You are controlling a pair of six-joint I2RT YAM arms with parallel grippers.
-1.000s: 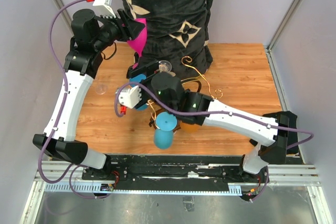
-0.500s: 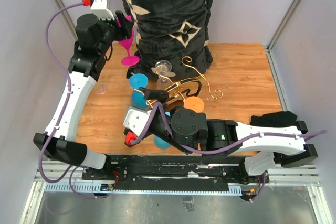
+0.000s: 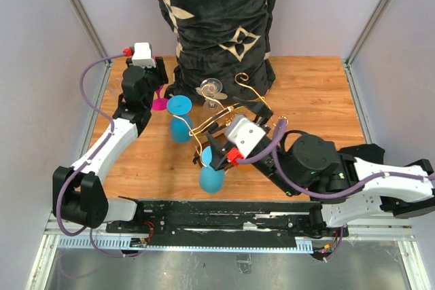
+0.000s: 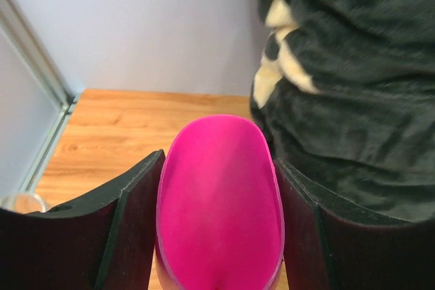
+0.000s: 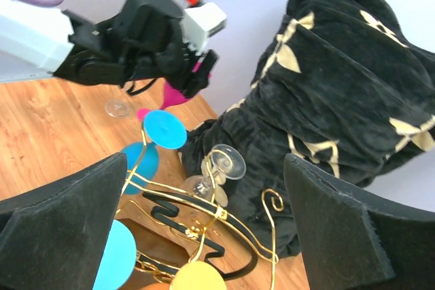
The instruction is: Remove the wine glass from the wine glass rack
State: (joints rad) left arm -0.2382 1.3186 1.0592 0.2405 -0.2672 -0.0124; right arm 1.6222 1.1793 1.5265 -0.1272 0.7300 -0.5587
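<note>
My left gripper (image 3: 155, 81) is shut on the bowl of a pink wine glass (image 4: 219, 202), its black fingers (image 4: 132, 229) pressed against both sides. The glass's foot (image 3: 160, 104) is left of the rack; I cannot tell whether it touches the table. The wine glass rack (image 3: 253, 103), gold curly wire on a dark brown base (image 5: 132, 232), still carries two blue glasses (image 3: 180, 119) (image 3: 211, 171), a clear glass (image 3: 211, 89) and a yellow-footed one (image 5: 197, 278). My right gripper (image 3: 215, 154) is wide open and empty, facing the rack from the near side (image 5: 204, 191).
A big black cushion with gold patterns (image 3: 217, 18) stands right behind the rack. A small clear glass (image 5: 117, 108) stands on the table under the left arm. Frame posts and walls close in both sides.
My left arm has brought the pink glass down from high up, at the far left. My right arm has pulled back to the right; its open gripper now faces the rack.
</note>
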